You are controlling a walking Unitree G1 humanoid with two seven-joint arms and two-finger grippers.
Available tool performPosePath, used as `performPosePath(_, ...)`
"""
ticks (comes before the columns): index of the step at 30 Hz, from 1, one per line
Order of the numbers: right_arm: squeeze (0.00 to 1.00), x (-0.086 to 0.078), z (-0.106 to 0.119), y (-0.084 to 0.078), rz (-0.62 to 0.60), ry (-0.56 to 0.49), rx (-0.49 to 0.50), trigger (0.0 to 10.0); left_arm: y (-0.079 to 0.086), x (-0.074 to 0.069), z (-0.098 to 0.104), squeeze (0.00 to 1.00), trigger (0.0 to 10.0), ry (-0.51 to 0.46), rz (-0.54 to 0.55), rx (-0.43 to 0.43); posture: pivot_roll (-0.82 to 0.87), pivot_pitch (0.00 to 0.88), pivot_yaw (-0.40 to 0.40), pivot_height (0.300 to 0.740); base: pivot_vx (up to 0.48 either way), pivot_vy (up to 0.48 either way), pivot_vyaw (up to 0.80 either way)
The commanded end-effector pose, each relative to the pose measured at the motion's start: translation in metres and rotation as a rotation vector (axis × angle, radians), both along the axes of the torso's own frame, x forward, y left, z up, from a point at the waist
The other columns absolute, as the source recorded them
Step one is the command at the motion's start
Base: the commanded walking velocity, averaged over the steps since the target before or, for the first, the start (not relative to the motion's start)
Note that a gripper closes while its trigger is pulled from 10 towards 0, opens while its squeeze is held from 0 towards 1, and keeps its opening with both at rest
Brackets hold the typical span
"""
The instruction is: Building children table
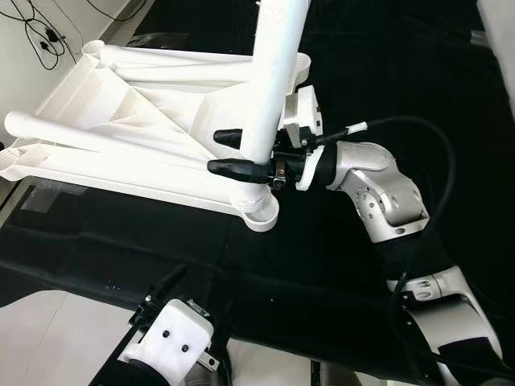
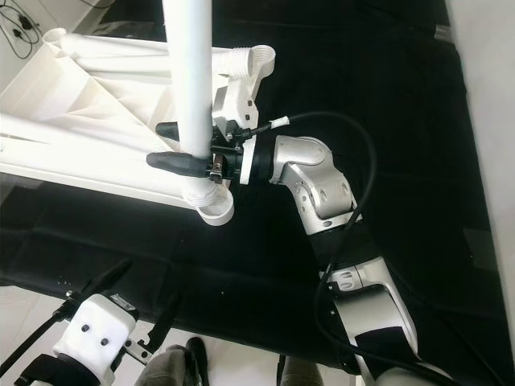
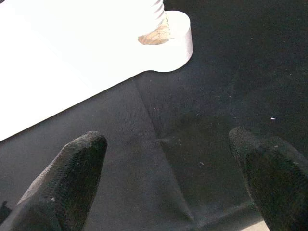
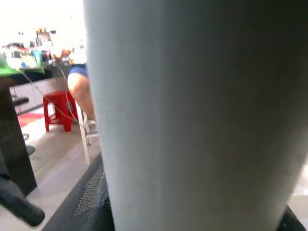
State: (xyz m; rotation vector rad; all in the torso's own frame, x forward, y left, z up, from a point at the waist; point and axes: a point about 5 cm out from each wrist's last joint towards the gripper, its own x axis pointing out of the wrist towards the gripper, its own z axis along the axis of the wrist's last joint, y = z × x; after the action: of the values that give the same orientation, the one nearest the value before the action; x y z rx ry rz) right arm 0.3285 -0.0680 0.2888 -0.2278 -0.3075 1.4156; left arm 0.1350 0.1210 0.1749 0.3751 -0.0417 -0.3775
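— What's lying on that wide black cloth mat [image 1: 362,72]?

— A white plastic children's tabletop [image 1: 137,121], flipped underside up, with round threaded sockets at its corners. Black cables [image 1: 40,32] trail on the pale floor past it.

— And the leg?

— A tall white plastic tube leg [image 1: 273,72] is held upright just above the near corner socket [image 1: 259,211]. The right gripper [image 1: 233,153] pinches it low down, one black finger on each side.

— The other arm?

— The left gripper [image 3: 168,183] hovers spread over the mat, near that corner. Behind the leg there's a seated person [image 4: 79,82] and a red stool [image 4: 57,109].
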Motion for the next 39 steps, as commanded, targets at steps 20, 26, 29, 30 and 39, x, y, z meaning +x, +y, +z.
performPosePath(20,0.00,0.019,0.005,-0.011,-0.249,0.004,0.085,10.0,0.010,0.013,-0.008,0.00,10.0,0.010,0.099,0.025,0.08,0.341,0.047,0.740,0.000,0.312,0.00)
performPosePath(26,0.00,0.033,0.011,-0.019,-0.428,0.059,0.189,10.0,0.013,0.019,-0.008,0.00,10.0,-0.001,0.126,0.036,0.08,0.333,0.045,0.740,0.000,0.000,0.00)
performPosePath(29,0.00,0.035,0.012,-0.020,-0.457,0.073,0.207,10.0,0.014,0.021,-0.009,0.00,10.0,-0.003,0.132,0.040,0.08,0.331,0.044,0.740,0.000,0.000,-0.53)
performPosePath(30,0.00,0.037,0.015,-0.024,-0.468,0.091,0.242,10.0,0.015,0.022,-0.010,0.00,10.0,-0.002,0.137,0.042,0.08,0.326,0.044,0.740,0.000,0.000,-0.80)
performPosePath(39,0.00,0.038,0.030,-0.031,-0.454,0.083,0.293,10.0,0.014,0.028,-0.015,0.00,10.0,0.003,0.138,0.051,0.07,0.309,0.038,0.740,0.000,0.000,-0.80)
